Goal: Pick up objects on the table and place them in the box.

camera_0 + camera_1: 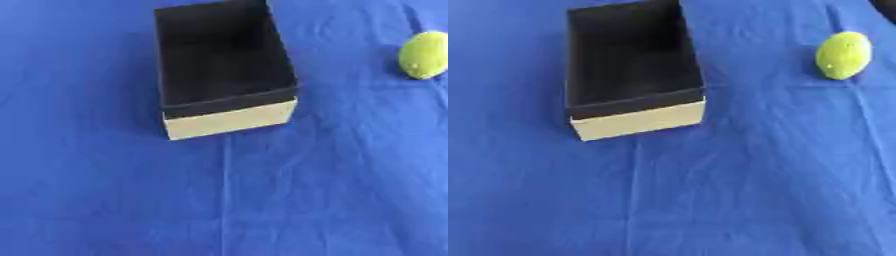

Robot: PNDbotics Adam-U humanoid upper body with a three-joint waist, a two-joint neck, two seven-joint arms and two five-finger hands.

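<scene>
An open rectangular box (229, 120) with a dark inside and a pale tan front wall stands on the blue cloth, upper middle of the view. Nothing shows inside it. A yellow-green oval object (843, 55), like a lemon or lime, lies on the cloth to the right of the box, well apart from it. Neither of my hands shows in either view.
The blue cloth (262, 200) covers the whole table and has creases running down its middle and right side. A dark shape (885, 7) sits at the top right corner.
</scene>
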